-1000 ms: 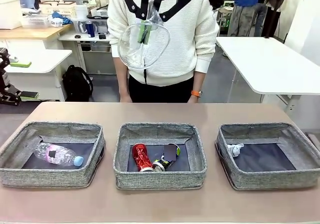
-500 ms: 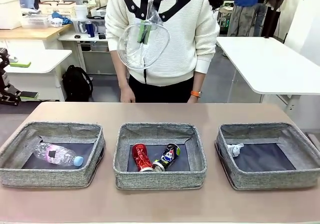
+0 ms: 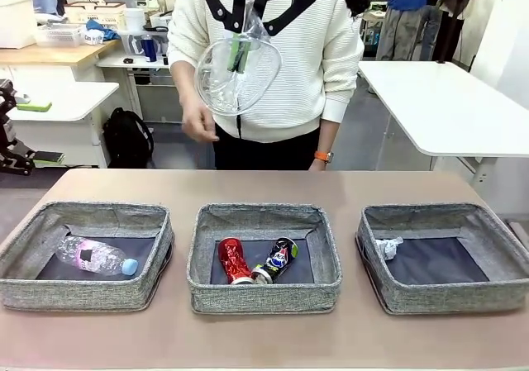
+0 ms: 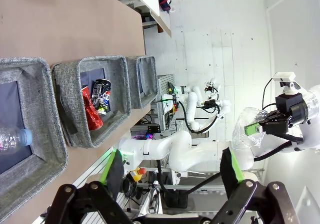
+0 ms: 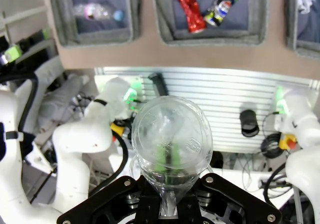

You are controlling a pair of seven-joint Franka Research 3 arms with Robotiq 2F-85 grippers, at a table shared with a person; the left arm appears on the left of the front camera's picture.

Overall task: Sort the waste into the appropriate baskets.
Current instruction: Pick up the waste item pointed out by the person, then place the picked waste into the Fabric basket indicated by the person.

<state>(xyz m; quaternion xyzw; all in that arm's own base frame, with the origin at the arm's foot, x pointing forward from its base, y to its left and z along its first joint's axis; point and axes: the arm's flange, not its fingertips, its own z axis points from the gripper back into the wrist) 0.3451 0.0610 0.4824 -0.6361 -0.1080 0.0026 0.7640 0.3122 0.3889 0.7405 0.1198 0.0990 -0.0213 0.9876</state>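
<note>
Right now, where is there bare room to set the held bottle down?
Most free: the right basket, its dark floor bare beside the paper wad. The left basket has space right of its bottle. The middle basket is crowded by two cans. Bare tabletop runs behind all three baskets.

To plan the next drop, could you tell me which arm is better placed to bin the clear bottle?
The right. Its pincer is shut on the clear bottle, held high above the baskets, while the left pincer is open, holding nothing.
</note>
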